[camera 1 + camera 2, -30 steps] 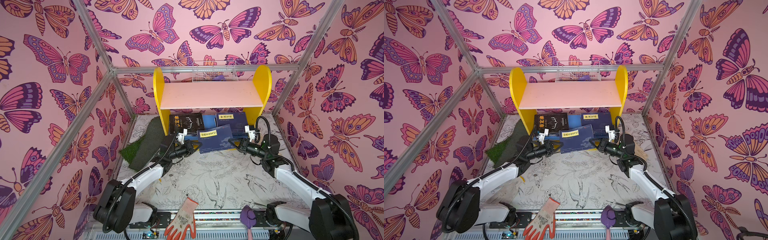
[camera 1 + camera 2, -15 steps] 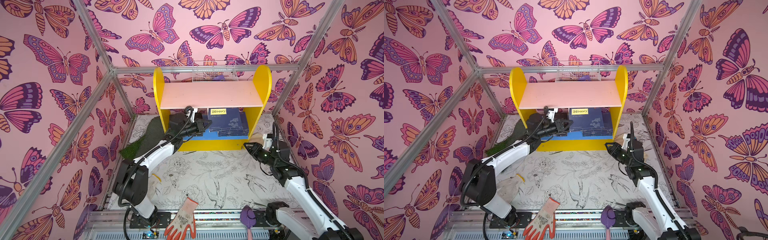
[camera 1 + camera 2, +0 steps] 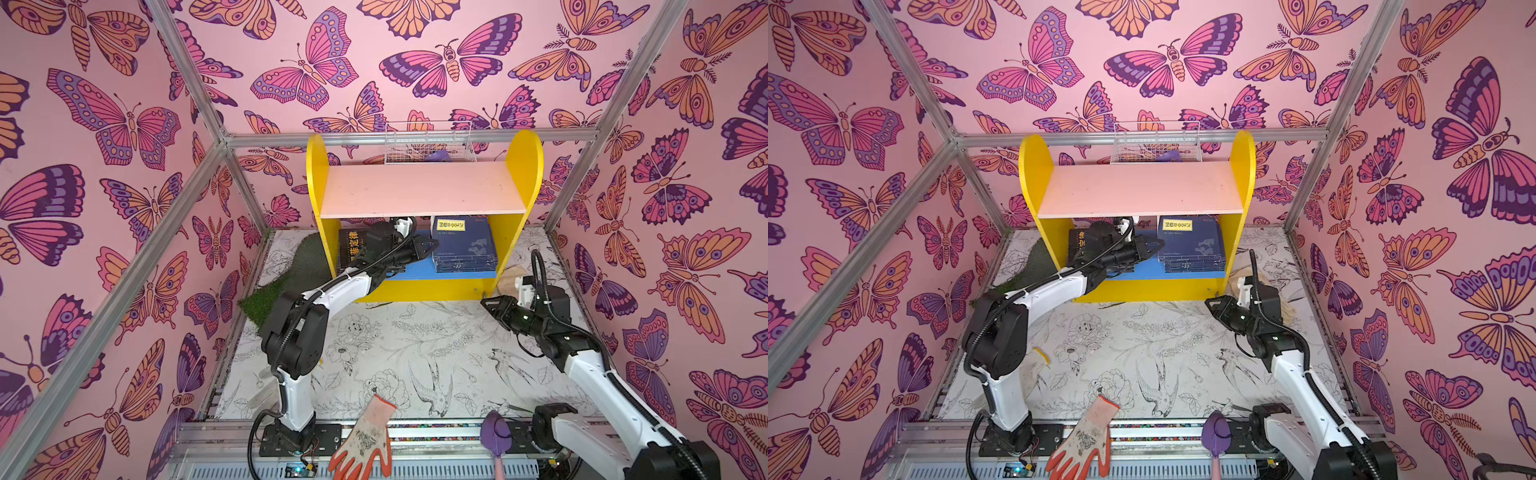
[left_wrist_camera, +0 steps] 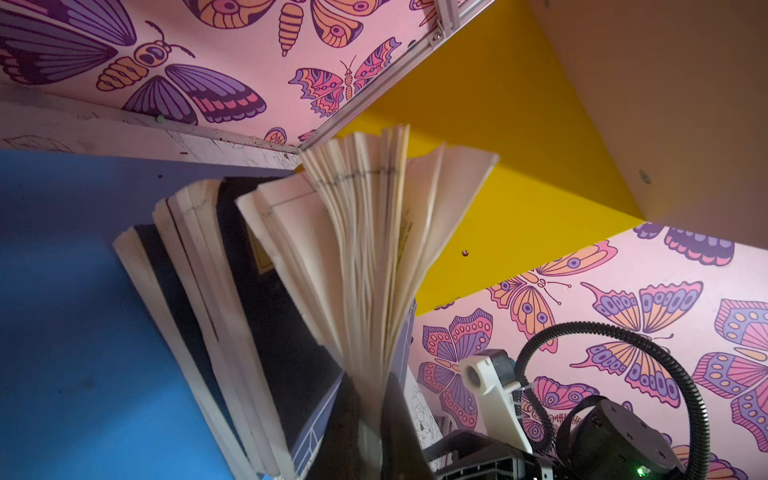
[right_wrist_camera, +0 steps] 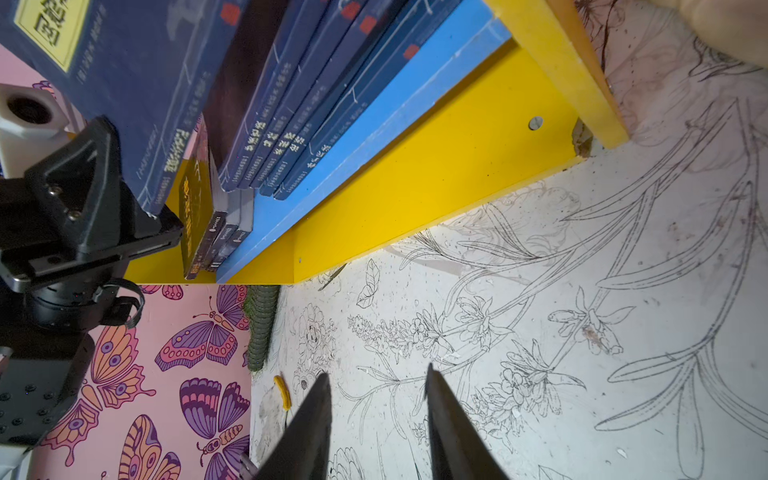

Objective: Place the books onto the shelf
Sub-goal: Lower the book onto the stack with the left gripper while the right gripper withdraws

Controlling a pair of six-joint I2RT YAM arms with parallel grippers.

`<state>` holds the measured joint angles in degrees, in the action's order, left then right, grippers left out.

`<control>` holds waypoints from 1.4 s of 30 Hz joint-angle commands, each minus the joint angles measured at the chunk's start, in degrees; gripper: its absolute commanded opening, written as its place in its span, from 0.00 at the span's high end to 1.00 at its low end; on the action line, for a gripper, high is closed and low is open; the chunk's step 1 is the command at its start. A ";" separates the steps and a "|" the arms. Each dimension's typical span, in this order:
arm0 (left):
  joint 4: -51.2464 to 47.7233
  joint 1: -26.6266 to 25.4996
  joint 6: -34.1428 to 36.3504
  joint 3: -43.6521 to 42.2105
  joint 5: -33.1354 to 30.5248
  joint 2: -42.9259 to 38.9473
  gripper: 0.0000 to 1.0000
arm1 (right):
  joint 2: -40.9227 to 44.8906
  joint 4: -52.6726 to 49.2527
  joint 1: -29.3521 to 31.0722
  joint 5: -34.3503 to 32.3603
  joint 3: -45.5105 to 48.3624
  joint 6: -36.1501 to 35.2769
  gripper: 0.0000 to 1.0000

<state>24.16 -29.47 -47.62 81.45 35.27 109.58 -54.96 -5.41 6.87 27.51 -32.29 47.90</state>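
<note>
The shelf (image 3: 419,195) (image 3: 1138,191) stands at the back with yellow sides, a bare pink upper board and a blue lower board (image 4: 62,291). On the lower board, dark paperbacks (image 3: 353,249) (image 3: 1077,245) sit at the left and several navy books (image 3: 463,257) (image 5: 291,104) at the right. My left gripper (image 3: 430,245) (image 3: 1154,246) (image 4: 370,411) reaches under the upper board, shut on the edge of a navy book with a yellow label (image 5: 137,83) whose pages (image 4: 374,232) fan out. My right gripper (image 3: 486,302) (image 3: 1210,302) (image 5: 376,374) hangs open and holds nothing, over the table before the shelf's right end.
A white wire basket (image 3: 428,143) hangs behind the shelf. A green turf mat (image 3: 286,282) lies left of it and a tan object (image 3: 509,278) at its right foot. An orange-and-white glove (image 3: 365,440) and a purple trowel (image 3: 496,436) lie at the front rail.
A second ago both grippers held a navy book in front of the shelf. The left gripper has carried it onto the lower board; the right gripper has let go and drawn back to the right.
</note>
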 commanded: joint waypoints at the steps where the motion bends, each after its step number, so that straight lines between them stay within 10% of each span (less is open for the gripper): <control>1: 2.66 -0.23 -0.26 3.10 -1.46 1.50 1.00 | -0.54 0.22 -0.10 1.05 0.30 -1.36 0.61; 23: -1.17 -2.84 -1.52 7.23 -1.16 6.28 1.00 | -1.29 0.31 -0.10 0.85 0.48 -1.14 0.63; 40: -6.81 -4.42 1.82 5.72 -16.54 -1.30 0.21 | -1.57 0.87 -0.09 1.77 -0.26 -1.32 0.65; 42: -7.90 -4.62 3.21 5.49 -20.08 -2.54 0.01 | -1.75 1.00 -0.11 1.83 -0.49 -1.32 0.65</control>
<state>17.23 -33.89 -47.37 87.22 21.96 111.61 -56.40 -5.37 6.87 28.60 -32.29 47.53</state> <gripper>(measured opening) 0.924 0.349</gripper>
